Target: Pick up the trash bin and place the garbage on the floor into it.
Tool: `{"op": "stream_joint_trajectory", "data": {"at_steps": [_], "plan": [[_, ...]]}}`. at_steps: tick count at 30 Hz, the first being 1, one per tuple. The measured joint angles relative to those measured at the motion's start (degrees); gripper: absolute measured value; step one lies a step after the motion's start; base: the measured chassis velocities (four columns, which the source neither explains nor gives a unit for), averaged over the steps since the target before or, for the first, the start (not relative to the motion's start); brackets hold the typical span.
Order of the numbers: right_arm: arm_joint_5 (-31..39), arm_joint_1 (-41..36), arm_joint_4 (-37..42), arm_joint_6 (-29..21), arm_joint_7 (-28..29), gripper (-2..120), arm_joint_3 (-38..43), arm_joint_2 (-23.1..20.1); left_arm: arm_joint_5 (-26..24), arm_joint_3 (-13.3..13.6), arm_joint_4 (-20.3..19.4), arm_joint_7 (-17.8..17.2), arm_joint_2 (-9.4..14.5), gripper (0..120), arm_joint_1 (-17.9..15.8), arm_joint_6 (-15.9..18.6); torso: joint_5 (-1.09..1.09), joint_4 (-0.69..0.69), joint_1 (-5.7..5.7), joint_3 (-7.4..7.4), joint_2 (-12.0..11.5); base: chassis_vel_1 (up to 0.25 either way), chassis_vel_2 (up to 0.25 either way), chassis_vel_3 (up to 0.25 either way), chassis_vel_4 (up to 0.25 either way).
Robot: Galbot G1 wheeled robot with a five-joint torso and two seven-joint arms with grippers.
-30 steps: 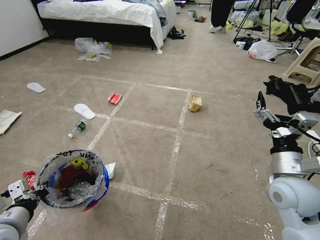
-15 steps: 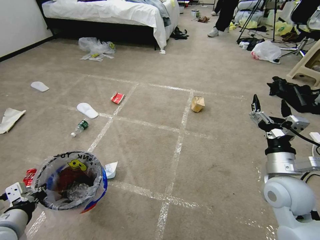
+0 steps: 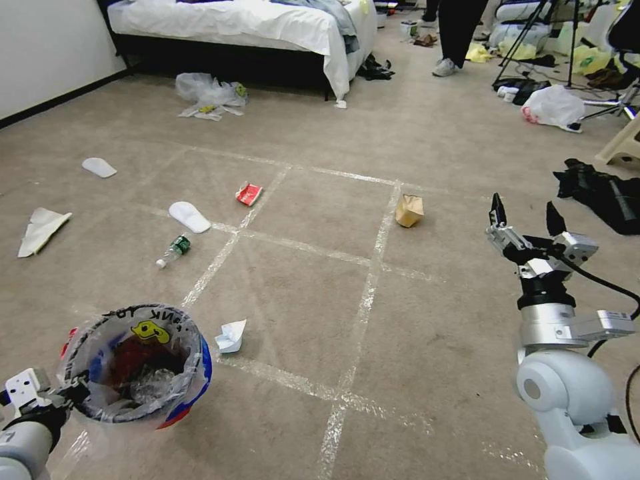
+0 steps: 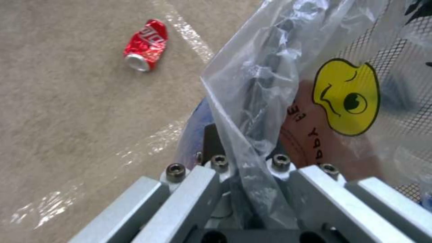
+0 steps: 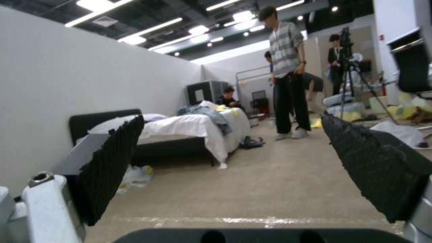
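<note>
The trash bin (image 3: 137, 363), a red bucket with a blue band and a clear printed liner, hangs low at the lower left. My left gripper (image 3: 67, 395) is shut on its rim (image 4: 252, 111), pinching the liner. Garbage lies on the taped beige floor (image 3: 300, 287): crumpled white paper (image 3: 231, 335) just right of the bin, a small bottle (image 3: 173, 251), two white slippers (image 3: 190, 217) (image 3: 99, 167), a red wrapper (image 3: 249, 193), a brown paper bag (image 3: 409, 211) and a crushed red can (image 4: 146, 44). My right gripper (image 3: 527, 217) (image 5: 234, 158) is open and raised on the right, holding nothing.
A bed (image 3: 233, 20) stands at the back with clear plastic bags (image 3: 210, 93) before it. A flat white paper (image 3: 41, 229) lies far left. Black clothing (image 3: 600, 193), a white bag (image 3: 553, 107) and tripod legs crowd the right. A person's legs (image 3: 460, 33) stand far back.
The whole view has shifted: the camera has moved, so floor items sit further right. The bin stays in my left gripper. The right gripper sits lower and further left in the picture.
</note>
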Motion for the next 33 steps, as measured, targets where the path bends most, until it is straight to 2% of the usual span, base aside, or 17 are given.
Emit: {"op": "stream_joint_trajectory", "data": {"at_steps": [13,23,33], "plan": [[-0.34,0.38,-0.93,0.22,-0.08,100,-0.64,-0.08,-0.37,-0.82,0.04,0.10,-0.13,1,-0.12,-0.05,0.00,-0.01,0.00,0.00,0.00,0.004,0.008,0.005,0.004],[-0.79,-0.60,-1.00,0.60,-0.19,100,-1.51,0.19,-2.83,-3.33,-0.11,-0.13,0.20,1,-0.28,-0.04,0.00,0.00,0.00,0.00,0.00,0.016,0.011,0.011,0.010],[-0.97,-1.70,-0.29,0.58,-0.17,100,-2.40,0.37,-3.65,-3.68,-0.32,-0.29,-0.04,1,-0.32,0.06,0.00,-0.01,0.00,0.00,0.00,0.008,0.006,0.010,0.010]]}}
